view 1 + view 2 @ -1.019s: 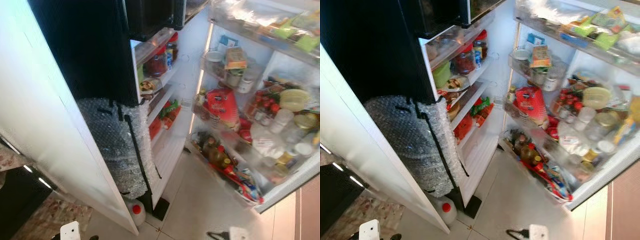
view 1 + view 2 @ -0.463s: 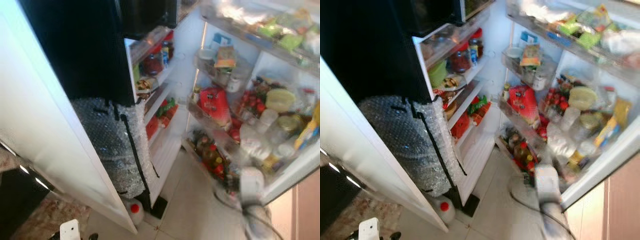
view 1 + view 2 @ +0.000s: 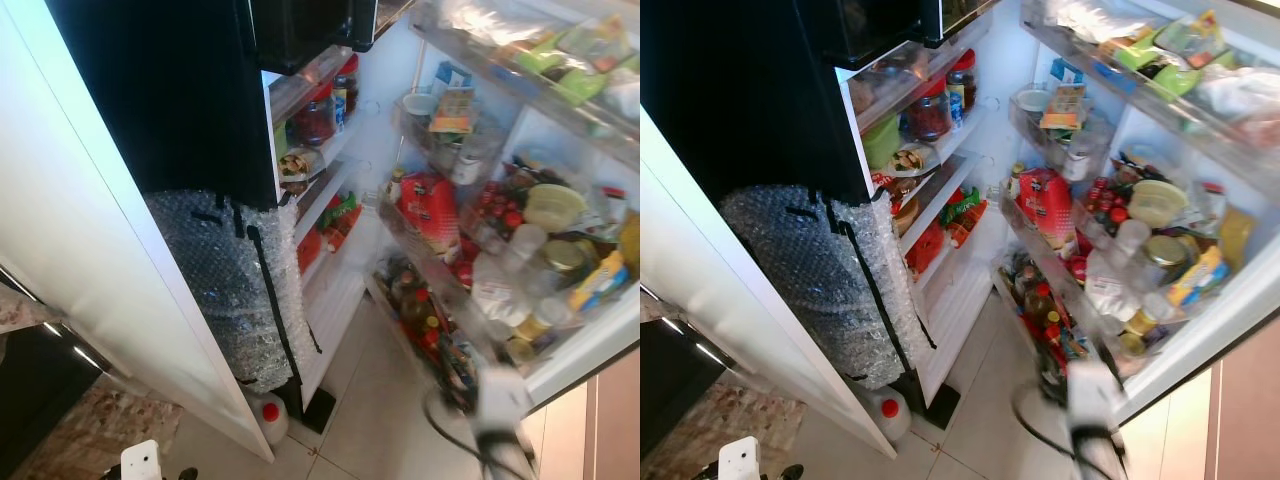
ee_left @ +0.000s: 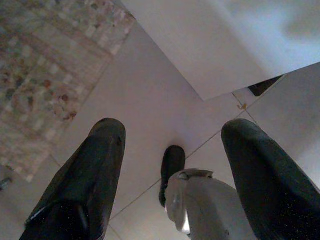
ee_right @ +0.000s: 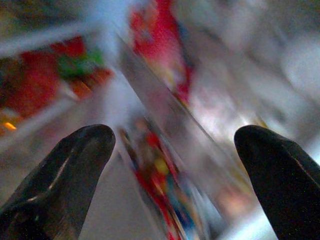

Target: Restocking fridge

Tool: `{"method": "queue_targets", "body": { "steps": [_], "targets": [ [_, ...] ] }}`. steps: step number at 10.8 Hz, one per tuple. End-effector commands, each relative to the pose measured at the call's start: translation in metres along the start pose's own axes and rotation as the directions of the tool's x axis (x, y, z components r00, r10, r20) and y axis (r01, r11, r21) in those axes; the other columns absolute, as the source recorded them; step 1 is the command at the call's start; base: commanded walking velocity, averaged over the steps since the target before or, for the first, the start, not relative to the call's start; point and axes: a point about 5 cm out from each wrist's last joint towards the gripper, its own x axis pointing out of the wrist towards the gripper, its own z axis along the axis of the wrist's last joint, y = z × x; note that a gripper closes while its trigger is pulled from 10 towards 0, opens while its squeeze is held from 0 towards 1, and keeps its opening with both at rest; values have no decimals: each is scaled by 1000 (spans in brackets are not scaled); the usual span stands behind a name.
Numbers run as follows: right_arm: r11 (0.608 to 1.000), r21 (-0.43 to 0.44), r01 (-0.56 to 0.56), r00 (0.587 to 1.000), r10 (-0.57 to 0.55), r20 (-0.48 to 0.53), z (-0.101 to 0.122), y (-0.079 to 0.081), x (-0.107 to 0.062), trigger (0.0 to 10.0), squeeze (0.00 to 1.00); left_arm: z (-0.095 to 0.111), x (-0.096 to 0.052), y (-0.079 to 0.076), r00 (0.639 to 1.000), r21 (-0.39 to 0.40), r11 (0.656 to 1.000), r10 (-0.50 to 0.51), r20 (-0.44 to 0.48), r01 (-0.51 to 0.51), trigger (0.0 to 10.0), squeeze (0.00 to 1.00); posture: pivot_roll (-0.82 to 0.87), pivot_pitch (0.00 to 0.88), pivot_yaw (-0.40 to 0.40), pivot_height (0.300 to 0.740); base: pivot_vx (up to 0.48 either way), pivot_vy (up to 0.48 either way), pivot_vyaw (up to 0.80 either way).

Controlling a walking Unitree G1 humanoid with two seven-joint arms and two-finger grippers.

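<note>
The right gripper [image 5: 172,145], fingers spread and empty, rose blurred at the frame's lower right toward the open fridge door [image 3: 1200,330], its shelves already crowded. The left gripper [image 4: 172,150] hung open over floor tiles. Nothing held; restocking seemingly hadn't begun.
</note>
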Motion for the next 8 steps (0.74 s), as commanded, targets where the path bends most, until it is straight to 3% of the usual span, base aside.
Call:
{"method": "queue_targets", "body": {
  "steps": [1, 2, 3, 4, 7, 8],
  "targets": [
    [997, 7, 72, 992, -70, -100, -16, -9, -10, 10000, 0, -9, -2, 1, 1000, 0, 1000, 10, -27, -10, 10000, 0, -81, 35, 15, 740, 0, 0, 0],
    [983, 39, 179, 968, -169, -186, -30, -18, -20, 10000, 0, -9, -2, 0, 1000, 0, 1000, 9, -29, -9, 10000, 0, -78, 36, 13, 740, 0, 0, 0],
    [940, 49, 337, 901, -307, -307, -45, -35, -31, 10000, 0, -9, -2, 0, 1000, 1, 1000, 9, -29, -9, 10000, 0, -80, 36, 12, 740, 0, 0, 0],
    [904, 44, 425, 841, -376, -390, -55, -46, -39, 10000, 0, -9, -2, 0, 999, 4, 1000, 12, -30, -12, 10000, 0, -80, 35, 12, 740, 0, 0, 0],
    [829, 23, 559, 772, -510, -380, -52, -70, -41, 10000, 0, -8, -2, 2, 1000, 13, 1000, 12, -28, -11, 10000, 0, -79, 32, 18, 740, 0, 0, 0],
    [818, 23, 575, 766, -528, -367, -49, -72, -39, 10000, 0, -8, -2, 2, 1000, 14, 1000, 11, -29, -11, 10000, 0, -77, 32, 19, 740, 0, 0, 0]
  ]
}}
